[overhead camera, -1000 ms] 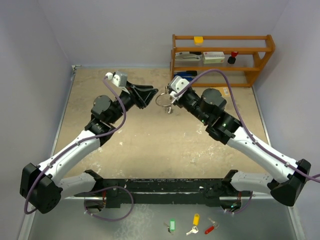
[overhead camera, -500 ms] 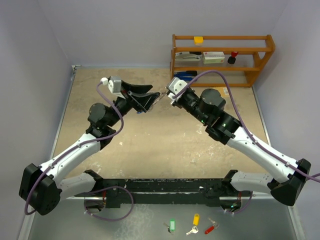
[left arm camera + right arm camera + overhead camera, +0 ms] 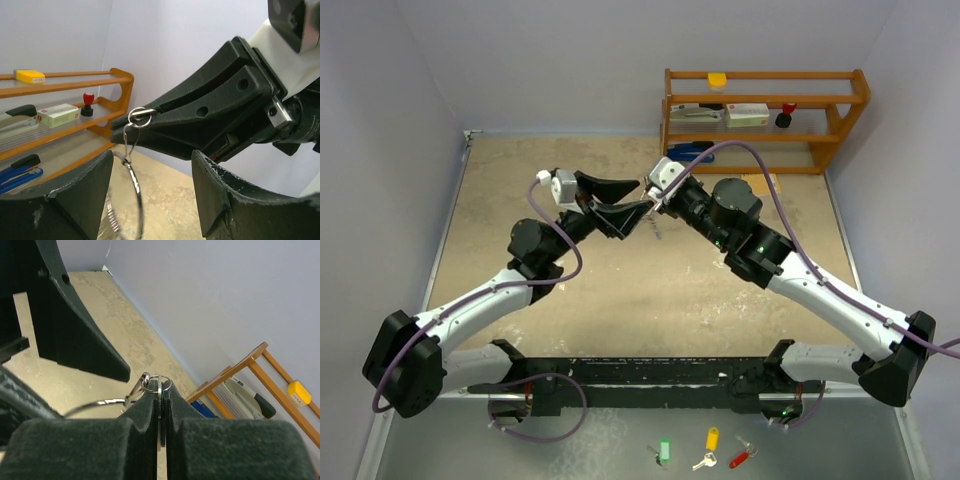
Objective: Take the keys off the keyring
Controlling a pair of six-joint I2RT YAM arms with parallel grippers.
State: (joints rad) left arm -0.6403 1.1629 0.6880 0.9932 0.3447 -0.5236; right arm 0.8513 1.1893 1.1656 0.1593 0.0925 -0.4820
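- Your right gripper (image 3: 161,396) was clamped tight on a flat silver strip (image 3: 160,426), with a small split ring (image 3: 165,384) at its tips.
- The thin wire keyring (image 3: 139,194) hung below it, between the wide-spread fingers of your left gripper (image 3: 640,196), which held nothing.
- An orange wooden shelf (image 3: 760,75) stood behind.

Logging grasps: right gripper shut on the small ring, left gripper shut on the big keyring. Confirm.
Not quite. The left gripper is open; the keyring hangs between its fingers, as the left wrist view shows. The right gripper is shut on the flat silver strip, not on the small ring.
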